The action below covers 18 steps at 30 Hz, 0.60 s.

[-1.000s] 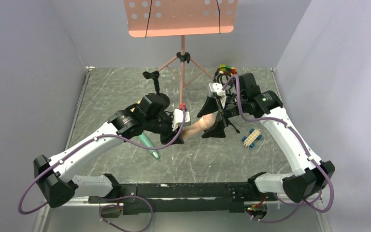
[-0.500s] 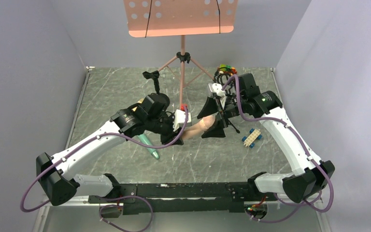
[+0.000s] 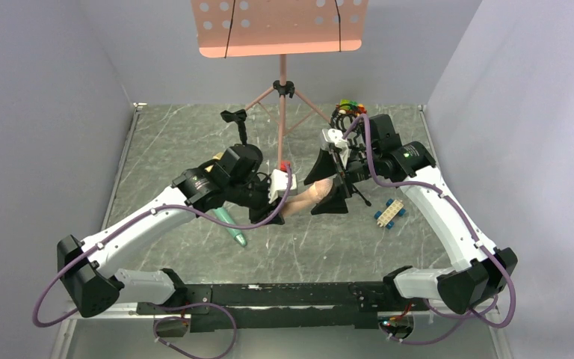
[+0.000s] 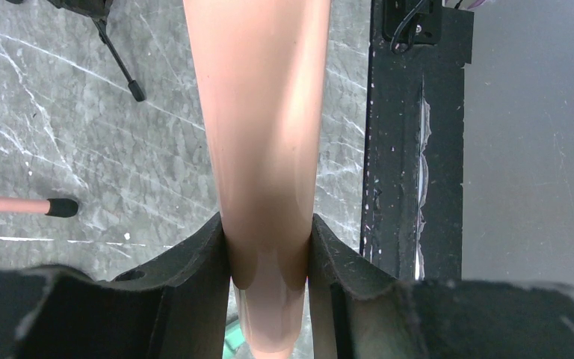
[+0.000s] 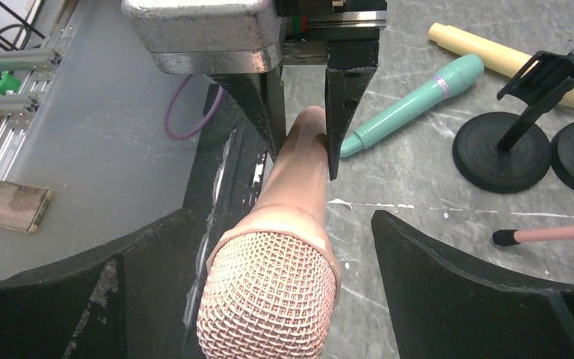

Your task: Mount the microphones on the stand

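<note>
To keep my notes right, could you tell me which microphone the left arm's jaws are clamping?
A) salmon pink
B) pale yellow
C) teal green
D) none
A: the left wrist view shows the jaws pressing both sides of the salmon pink microphone, while the teal microphone and the yellow microphone lie on the table.

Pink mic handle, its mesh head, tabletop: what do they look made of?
Pink mic handle: smooth glossy plastic, probably; a soft highlight runs along it.
Mesh head: fine woven grille, same pink; metal or plastic unclear.
Tabletop: grey with white veins, marble-look; stone or printed laminate, cannot tell.
</note>
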### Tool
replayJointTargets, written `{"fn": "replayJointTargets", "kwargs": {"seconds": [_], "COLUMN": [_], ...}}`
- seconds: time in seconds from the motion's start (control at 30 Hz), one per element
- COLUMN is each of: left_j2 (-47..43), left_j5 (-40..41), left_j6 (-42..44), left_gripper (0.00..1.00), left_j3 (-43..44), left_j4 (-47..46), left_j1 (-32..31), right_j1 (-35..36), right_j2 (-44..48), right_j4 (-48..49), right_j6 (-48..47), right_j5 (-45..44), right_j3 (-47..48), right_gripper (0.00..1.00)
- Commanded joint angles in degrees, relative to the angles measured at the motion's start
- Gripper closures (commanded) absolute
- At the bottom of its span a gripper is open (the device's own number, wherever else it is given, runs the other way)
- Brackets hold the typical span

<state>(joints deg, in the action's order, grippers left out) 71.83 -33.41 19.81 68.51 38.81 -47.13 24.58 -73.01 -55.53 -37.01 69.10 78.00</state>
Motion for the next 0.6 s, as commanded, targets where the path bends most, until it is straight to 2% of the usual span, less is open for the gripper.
{"fn": "replayJointTargets", "kwargs": {"seconds": [0.0, 0.1, 0.27, 0.37, 0.5, 0.57], "left_j2": [0.20, 0.32, 0.58, 0.80, 1.03, 0.97], "left_j5": [-2.41, -2.28, -2.19, -2.21, -2.12, -1.79], "left_j6": [0.62, 0.71, 0.84, 0.92, 0.88, 0.79], "left_gripper": [1.00, 1.00, 1.00, 1.00, 1.00, 1.00], "left_j3": [3.38, 3.71, 4.08, 4.13, 4.25, 4.33], "left_j4": [-1.38, -1.19, -1.02, -1.01, -0.93, -0.99], "left_j1": [-0.27, -0.29, -0.25, -0.27, -0.31, -0.29], "right_j1": [0.27, 0.29, 0.39, 0.45, 0.47, 0.47], "right_j2": [1.20, 1.11, 1.09, 1.11, 1.12, 1.04], "right_j4": [3.50, 4.30, 4.54, 4.24, 4.00, 3.68], "right_j6": [0.70, 2.08, 2.99, 2.69, 2.52, 2.22], "right_j5": [2.11, 1.86, 1.36, 1.60, 2.30, 2.48], "right_j3": [-0.45, -0.73, -0.81, -0.68, -0.40, -0.30], "right_gripper": [0.07, 0.10, 0.23, 0.34, 0.55, 0.62]}}
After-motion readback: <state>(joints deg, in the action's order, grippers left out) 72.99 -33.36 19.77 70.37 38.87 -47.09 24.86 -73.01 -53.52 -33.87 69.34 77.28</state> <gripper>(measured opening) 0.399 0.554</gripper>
